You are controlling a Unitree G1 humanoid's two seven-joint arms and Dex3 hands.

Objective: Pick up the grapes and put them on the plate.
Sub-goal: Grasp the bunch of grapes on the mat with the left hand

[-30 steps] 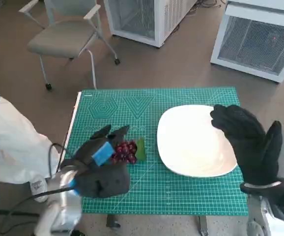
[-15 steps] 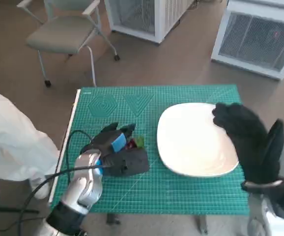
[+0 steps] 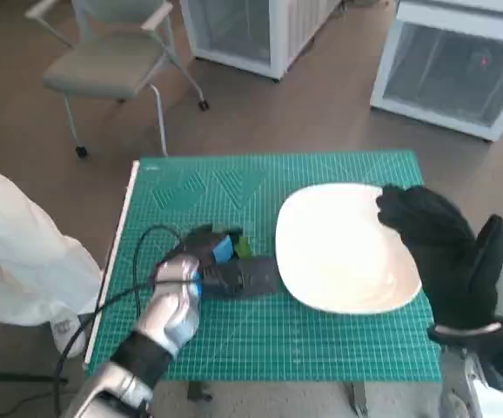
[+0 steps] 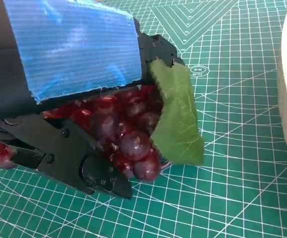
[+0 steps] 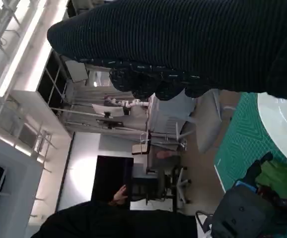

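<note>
Grapes [image 4: 128, 129] between left hand's open fingers, leaf end toward plate [image 3: 343, 252]

On the counter [image 3: 321, 348] a cutting mat [image 3: 338, 335] covers the top from edge to edge. The plate [image 3: 338, 252] lies on the mat's right half, nearer the far edge than the near one. The grapes [image 4: 128, 134] sit just left of the plate under the left robot hand [image 3: 221, 266], and the right robot hand [image 3: 447, 252] stands over the plate's right rim. On the floor beyond the far left corner stands a chair [image 3: 103, 70].
</note>
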